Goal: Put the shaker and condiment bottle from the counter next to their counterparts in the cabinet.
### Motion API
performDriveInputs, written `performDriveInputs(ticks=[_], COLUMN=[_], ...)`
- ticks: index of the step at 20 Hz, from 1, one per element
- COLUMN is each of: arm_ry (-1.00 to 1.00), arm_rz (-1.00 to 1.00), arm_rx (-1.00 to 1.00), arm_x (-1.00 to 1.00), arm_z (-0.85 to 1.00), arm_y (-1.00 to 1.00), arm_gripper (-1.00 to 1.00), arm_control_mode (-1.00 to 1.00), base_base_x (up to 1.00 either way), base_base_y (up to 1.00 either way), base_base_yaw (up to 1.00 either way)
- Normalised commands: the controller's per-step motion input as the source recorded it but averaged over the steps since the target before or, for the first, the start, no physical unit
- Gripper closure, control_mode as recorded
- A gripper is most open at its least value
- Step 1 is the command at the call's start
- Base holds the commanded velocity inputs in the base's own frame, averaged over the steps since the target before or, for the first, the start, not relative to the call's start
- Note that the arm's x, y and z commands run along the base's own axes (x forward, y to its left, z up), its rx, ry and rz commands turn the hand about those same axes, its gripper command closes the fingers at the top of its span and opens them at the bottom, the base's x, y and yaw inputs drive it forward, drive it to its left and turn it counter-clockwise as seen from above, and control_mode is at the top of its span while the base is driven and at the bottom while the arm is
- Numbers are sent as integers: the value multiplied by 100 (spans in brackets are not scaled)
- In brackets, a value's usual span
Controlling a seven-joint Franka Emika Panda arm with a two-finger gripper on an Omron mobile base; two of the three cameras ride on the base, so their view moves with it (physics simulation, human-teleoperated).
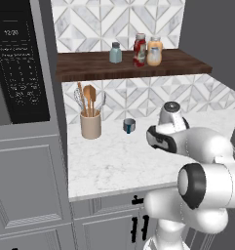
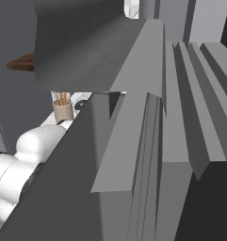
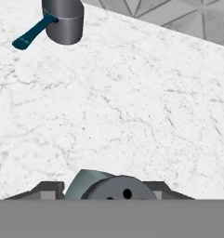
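End effector [image 3: 114, 195] clenched on shaker [image 3: 115, 188], above the bench [image 3: 132, 116]. Red bottle [image 1: 139, 50] already on shelf [image 1: 89, 66] beside orange bottle [image 1: 154, 51]. Risk — shaker sits low between the fingers, could tip or clip the shelf edge.

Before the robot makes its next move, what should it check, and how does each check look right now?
1. Shaker between the gripper tips: ok.
2. Firm grasp: cannot tell, the tips are mostly cropped.
3. Red condiment bottle already on the cabinet beside the orange bottle: ok.
4. Free shelf spot beside the other shaker: ok.
5. Steel cup away from the gripper: ok.
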Motion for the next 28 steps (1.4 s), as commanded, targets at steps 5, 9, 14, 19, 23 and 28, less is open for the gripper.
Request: performDriveInputs(ticks=[5,9,14,19,23,28], arm_ry=[0,0,0,0,0,0], arm_rz=[14,16,18,19,18,17], arm_rx=[0,-2,-10,-18,-11,-4], arm_x=[0,0,0,0,0,0], arm_z=[68,60,49,41,57,67], arm_y=[27,34,46,53,54,49], arm_gripper=[100,100,100,100,100,100], arm_control_mode=[-100,-100,-100,-100,-100,-100], base_base_x=[0,0,0,0,0,0], base_base_y=[0,0,0,0,0,0], base_base_yaw=[0,0,0,0,0,0])
